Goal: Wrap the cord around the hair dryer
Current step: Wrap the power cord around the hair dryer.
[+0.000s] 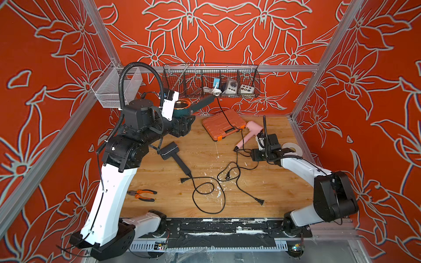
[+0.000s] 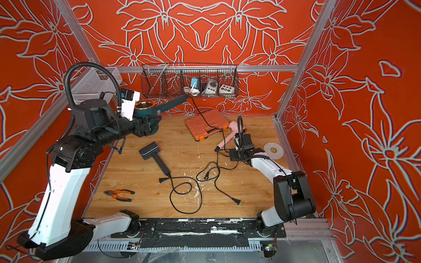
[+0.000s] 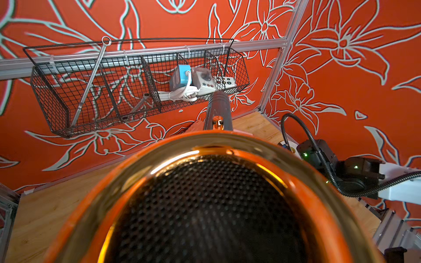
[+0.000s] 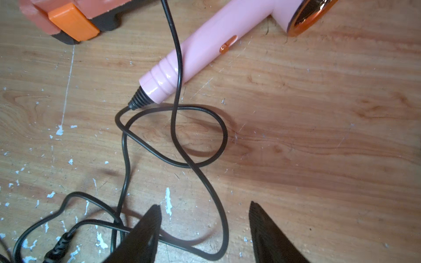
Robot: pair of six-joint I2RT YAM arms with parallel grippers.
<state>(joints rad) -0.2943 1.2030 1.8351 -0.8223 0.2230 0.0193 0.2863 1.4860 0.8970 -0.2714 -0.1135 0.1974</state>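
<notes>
No turn of cord is yet around the teal hair dryer [image 1: 198, 105], which the left gripper [image 1: 185, 120] clamps by its barrel just below the wire basket [image 1: 180, 84]. Its black cord [image 1: 224, 113] hangs off the handle, crosses the shut orange tool case [image 1: 218, 124] and the pink hair dryer [image 1: 246, 135], then sprawls in loops on the table [image 1: 273, 182], so all the wrapping looks left to do. The right gripper [image 4: 205, 205] hovers low, jaws apart, a bend of that cord between them unpinched. The basket holds a long wrench [image 3: 90, 82] leaning at one end and, further along, a blue adapter [image 3: 180, 77] with white cable and white socket blocks [image 3: 205, 87]; the white mesh bin [image 1: 109, 95] on the side rail looks empty.
</notes>
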